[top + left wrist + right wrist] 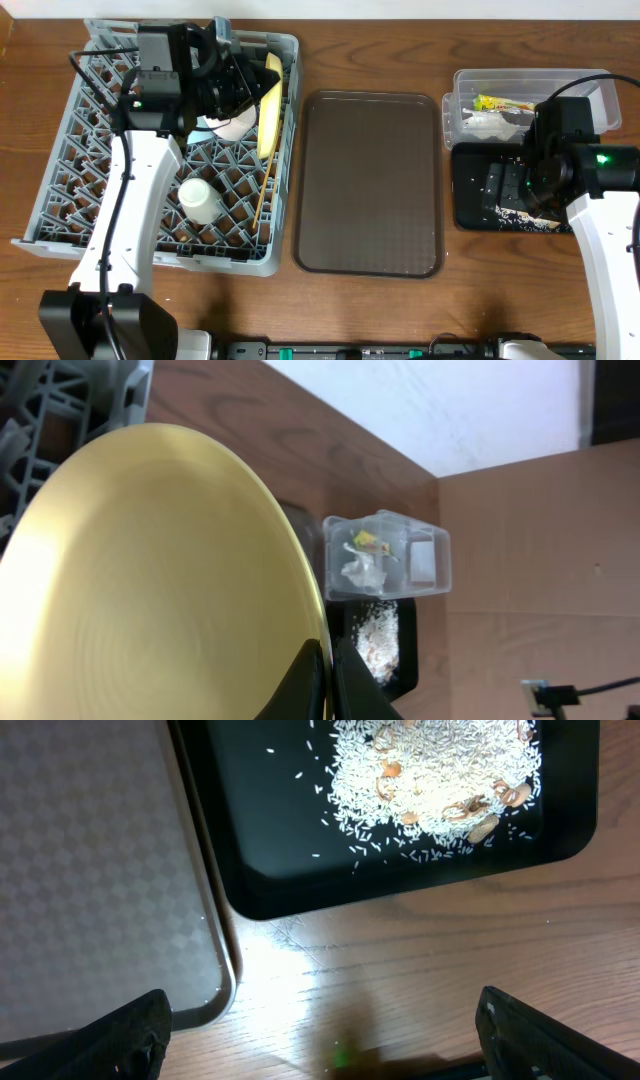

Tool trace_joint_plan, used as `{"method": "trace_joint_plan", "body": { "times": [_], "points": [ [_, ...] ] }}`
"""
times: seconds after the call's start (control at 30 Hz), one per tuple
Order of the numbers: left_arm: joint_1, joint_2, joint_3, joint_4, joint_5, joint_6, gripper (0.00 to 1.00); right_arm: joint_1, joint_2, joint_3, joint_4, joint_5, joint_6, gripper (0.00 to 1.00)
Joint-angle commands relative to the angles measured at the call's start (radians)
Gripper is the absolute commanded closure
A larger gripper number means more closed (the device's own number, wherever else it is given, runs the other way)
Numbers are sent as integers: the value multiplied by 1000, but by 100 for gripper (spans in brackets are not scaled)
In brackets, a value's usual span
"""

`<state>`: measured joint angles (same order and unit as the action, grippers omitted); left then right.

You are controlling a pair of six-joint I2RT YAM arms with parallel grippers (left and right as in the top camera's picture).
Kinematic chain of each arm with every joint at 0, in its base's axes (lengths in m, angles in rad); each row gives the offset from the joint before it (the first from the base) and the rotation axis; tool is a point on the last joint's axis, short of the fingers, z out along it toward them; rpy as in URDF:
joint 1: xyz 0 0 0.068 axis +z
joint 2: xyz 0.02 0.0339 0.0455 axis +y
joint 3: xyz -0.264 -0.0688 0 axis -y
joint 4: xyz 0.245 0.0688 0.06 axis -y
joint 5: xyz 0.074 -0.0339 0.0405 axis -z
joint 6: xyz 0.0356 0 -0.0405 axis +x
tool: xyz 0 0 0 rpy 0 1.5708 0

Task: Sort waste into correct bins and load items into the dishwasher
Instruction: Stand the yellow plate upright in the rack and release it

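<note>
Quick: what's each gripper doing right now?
Left gripper: closed on the plate rim.
Right gripper: open, holding nothing.

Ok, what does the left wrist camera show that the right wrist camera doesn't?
Only left wrist: the yellow plate, its rim pinched in the left end effector, a corner of the grey rack, and the clear tub holding a wrapper and a tissue. Only right wrist: the open right end effector. Both: a corner of the brown serving tray, the black tray with rice scraps in it, and the wooden table.
</note>
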<state>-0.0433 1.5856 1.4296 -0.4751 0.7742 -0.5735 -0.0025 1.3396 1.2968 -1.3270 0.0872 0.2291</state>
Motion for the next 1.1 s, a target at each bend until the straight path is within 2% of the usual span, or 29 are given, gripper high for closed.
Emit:
{"method": "trace_joint_plan", "body": {
  "times": [0.0, 0.53, 0.6, 0.73, 1.07],
  "points": [
    [-13, 3, -16, -2, -28, -1, 94, -4, -6, 14, -1, 13, -9, 5],
    [-22, 74, -17, -13, -40, 14, 94, -4, -6, 14, -1, 13, -9, 5],
    [-22, 71, -17, 16, 7, 13, 94, -4, -6, 14, -2, 13, -9, 5],
    [-22, 66, -17, 98, 92, -50, 94, -4, -6, 14, -2, 13, -9, 5],
    [-22, 66, -17, 98, 93, -116, 94, -4, -6, 14, -2, 13, -9, 5]
  ]
}}
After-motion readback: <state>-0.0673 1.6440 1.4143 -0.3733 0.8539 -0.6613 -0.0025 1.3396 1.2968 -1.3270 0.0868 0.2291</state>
